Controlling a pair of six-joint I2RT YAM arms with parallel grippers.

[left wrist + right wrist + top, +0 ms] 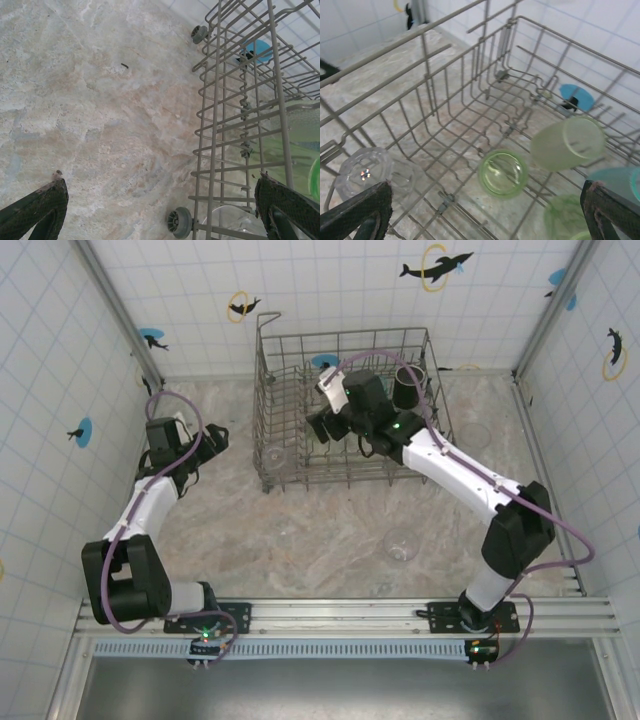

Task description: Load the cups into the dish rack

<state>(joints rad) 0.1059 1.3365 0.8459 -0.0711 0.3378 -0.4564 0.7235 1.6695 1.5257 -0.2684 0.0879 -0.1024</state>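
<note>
Bright, even light falls from above, and the bench carries only faint, soft shadows. There is no harsh glare, just a tiny sparkle on the clear glass. The right wrist view is soft: the dish rack wires and the green tumbler blur. The left wrist view looks crisper.

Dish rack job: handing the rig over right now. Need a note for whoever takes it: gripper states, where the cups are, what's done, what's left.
Left gripper: open, empty, over the table beside the dish rack, outside its left wall.
Right gripper: open, empty, inside the rack above the cups.
Done, in the rack: black mug, clear glass, green tumbler, pale green tumbler leaning over, teal cup.
Left: table glass, out in front of the rack. There may be a second, faint glass to the rack's right, too dim to confirm.
</note>
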